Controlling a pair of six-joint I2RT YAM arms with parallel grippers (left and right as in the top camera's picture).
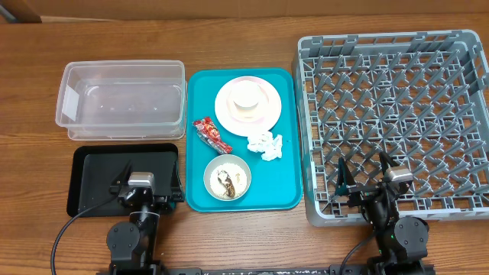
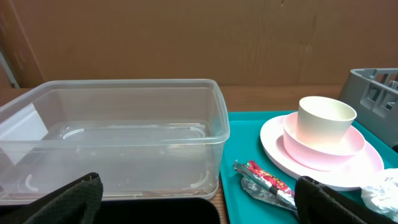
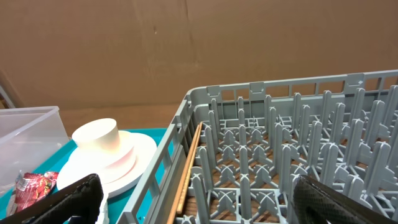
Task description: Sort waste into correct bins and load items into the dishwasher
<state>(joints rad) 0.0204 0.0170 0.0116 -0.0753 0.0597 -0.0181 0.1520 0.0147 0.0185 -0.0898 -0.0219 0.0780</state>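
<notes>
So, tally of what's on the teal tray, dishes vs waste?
Dishes: 4 (plate, pink bowl, cup, white bowl)
Waste: 3 (red wrapper, napkin, food scraps)
Total: 7

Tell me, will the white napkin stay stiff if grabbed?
Probably not: the napkin is crumpled, so it likely squashes and flops. It looks like thin paper, so probably very light, and might slide on the smooth teal tray.
</notes>
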